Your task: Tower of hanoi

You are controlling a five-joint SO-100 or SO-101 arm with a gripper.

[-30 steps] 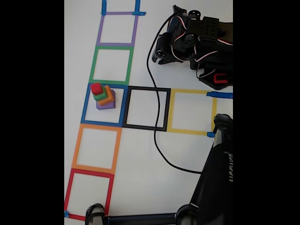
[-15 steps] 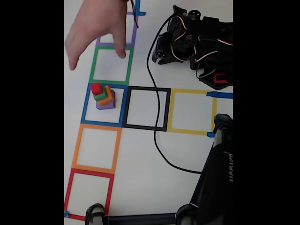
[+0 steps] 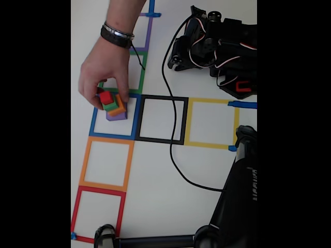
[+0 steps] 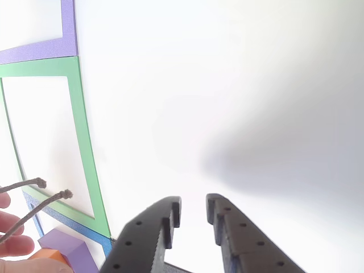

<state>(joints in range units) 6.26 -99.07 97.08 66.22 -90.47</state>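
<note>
A person's hand (image 3: 103, 70) has come down onto the cube stack (image 3: 114, 106) in the blue square (image 3: 93, 124). Risk: fingers topple the red cube (image 3: 106, 97). End effector (image 4: 193, 216) empty, slightly apart.

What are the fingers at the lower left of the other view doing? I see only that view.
Observer: In the fixed view, a person's hand comes in from the top, and its fingers touch the cube stack inside the blue tape square.
Operator: Is the stack complete? I see only purple and some orange.
Observer: Yes. The purple cube is at the bottom, then the orange cube, the green cube, and the red cube on top.
Operator: Where is the arm?
Observer: The arm is folded at the upper right, apart from the stack.
</note>
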